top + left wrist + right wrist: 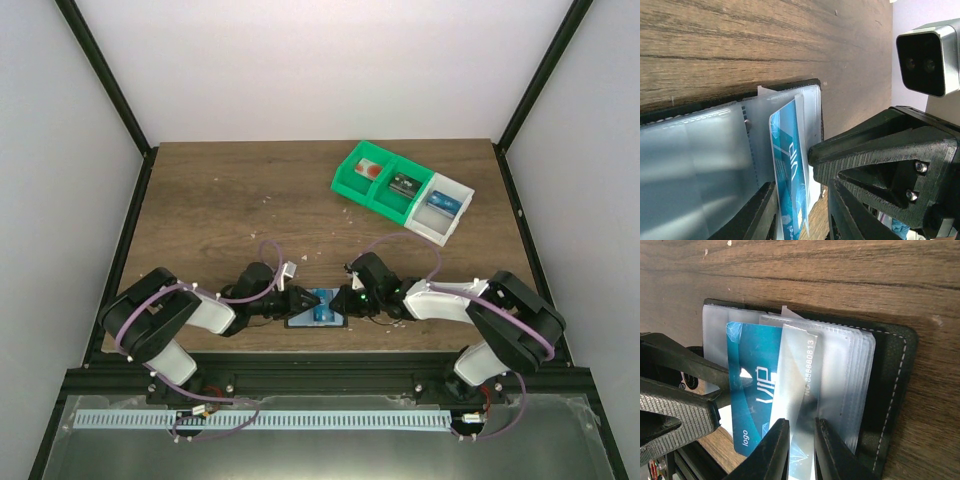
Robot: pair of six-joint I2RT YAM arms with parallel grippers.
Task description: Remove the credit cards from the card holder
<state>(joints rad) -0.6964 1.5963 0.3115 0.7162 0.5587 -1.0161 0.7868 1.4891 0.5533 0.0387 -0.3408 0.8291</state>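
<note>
pinching blue card (752, 370) by its edge with left claw (801, 200), clamping clear sleeve (800, 365) with right claw (801, 424); card holder (890, 370) open at front edge of surface (230, 200), free wood beyond

Tbl (220, 200): dark brown wood-grain top, fills mid of top view, grain runs 9→3. Few pale flecks (938, 320) on the wood.

Encl = plain white panels: back wall (330, 60) at 12, L wall (50, 200) at 9, R wall (600, 200) at 3. Black frame: L post (105, 75) climbs from tbl's 11 corner to top edge of view, R post (543, 70) same from the 1 corner.

At 6: black rail (330, 368) across tbl's near edge. Below it a grey metal tray (330, 455) w/ white slotted strip (320, 420) running 9→3.

Light: even, diffuse, soft shadows only. Side walls read slightly greyer than the back.
</note>
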